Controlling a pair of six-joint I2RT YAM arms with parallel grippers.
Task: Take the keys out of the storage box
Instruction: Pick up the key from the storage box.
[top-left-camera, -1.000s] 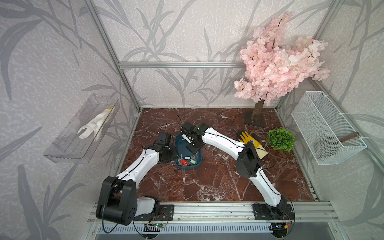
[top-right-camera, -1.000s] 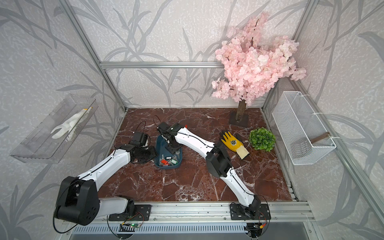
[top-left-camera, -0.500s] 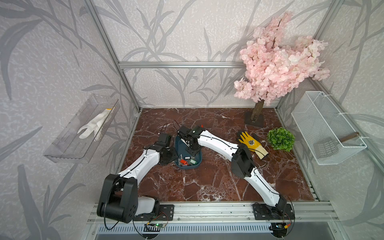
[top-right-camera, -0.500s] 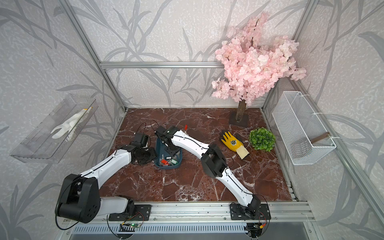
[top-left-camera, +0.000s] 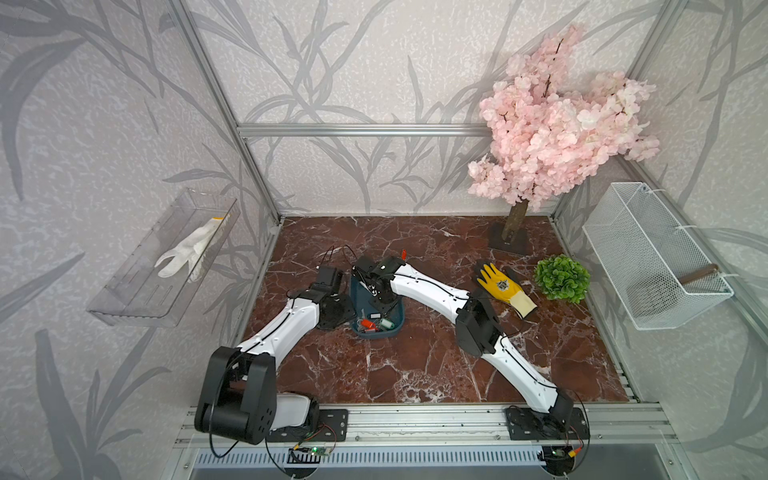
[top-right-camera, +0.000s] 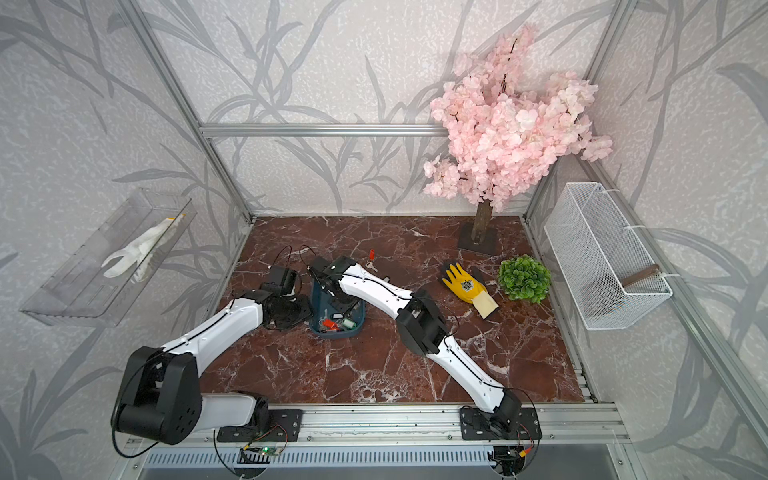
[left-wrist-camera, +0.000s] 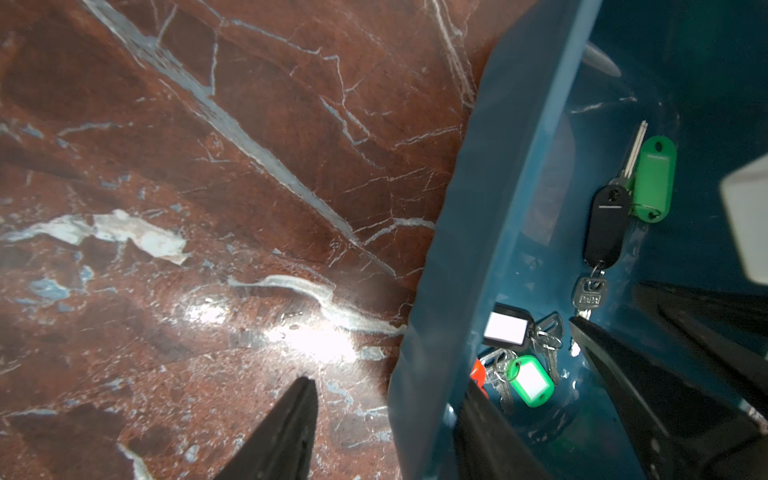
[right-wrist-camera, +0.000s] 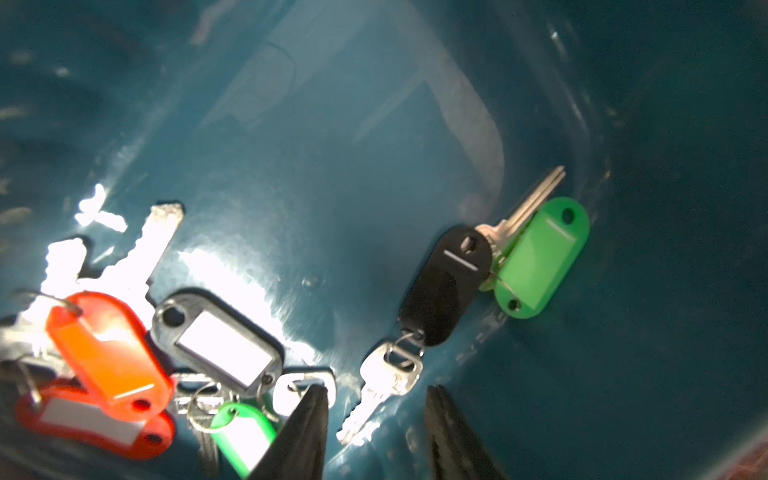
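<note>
Red-brown marble table (top-left-camera: 415, 365), walled by a metal frame and leaf-patterned panels. The storage box (top-left-camera: 400, 318) sits on it a little left of the middle. Bare marble runs from the box's near end to the front rail. To the box's right, well apart, lie a yellow glove (top-left-camera: 500, 286), a green plant ball (top-left-camera: 561, 278) and a pink blossom tree (top-left-camera: 561, 120).

Most keys (top-left-camera: 372, 324) lie heaped at the box's near end: red tags (right-wrist-camera: 108, 345), a black-framed white tag (right-wrist-camera: 220, 345) and a small green one (right-wrist-camera: 243, 432). Further along the box floor (right-wrist-camera: 332, 166) a black-tagged key (right-wrist-camera: 444, 286) touches a green-tagged key (right-wrist-camera: 540, 257). One red-tagged key (top-right-camera: 371, 254) lies on the marble past the box's far end.

The left gripper (left-wrist-camera: 388, 380) straddles the box's left wall (left-wrist-camera: 478, 208), one finger outside and one inside, jaws apart and holding nothing. The right arm reaches across the box's far end. The right gripper (right-wrist-camera: 376, 390) points down into the box, jaws apart on either side of the black-tagged key's blade, not clamped on it.
</note>
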